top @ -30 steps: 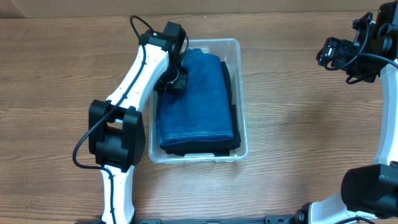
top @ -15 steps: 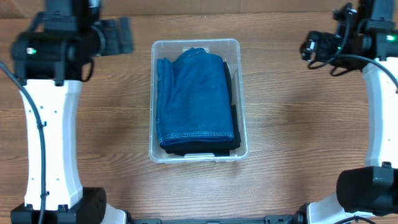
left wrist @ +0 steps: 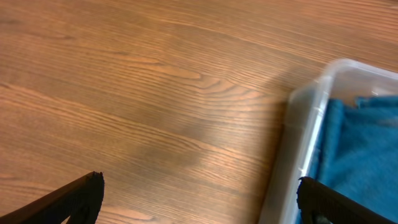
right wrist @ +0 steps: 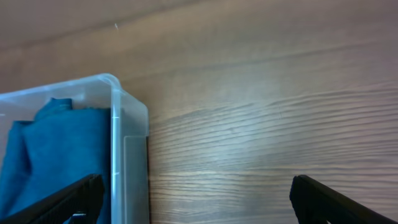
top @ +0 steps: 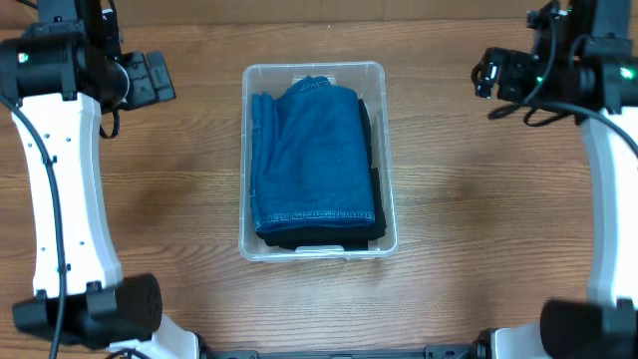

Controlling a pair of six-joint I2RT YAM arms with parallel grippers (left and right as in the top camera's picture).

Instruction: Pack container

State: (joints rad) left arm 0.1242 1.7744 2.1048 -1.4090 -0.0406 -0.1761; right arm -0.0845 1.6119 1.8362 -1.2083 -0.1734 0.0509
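My left gripper (top: 152, 80) and right gripper (top: 488, 72) both hang spread and empty, well apart from the container (top: 390, 214) at mid-table (top: 478, 199). The folded jeans (top: 314, 160) fill it; I judge anything added could ride above the rim.

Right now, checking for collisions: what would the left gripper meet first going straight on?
The left gripper would probably meet bare table first, just beside the container's corner; depth is unclear.

A wooden table (top: 469, 249) fills every view, mid-brown, its grain running left to right in the overhead view. The light is soft and even, with a pale sheen on the boards at centre of the right wrist view.
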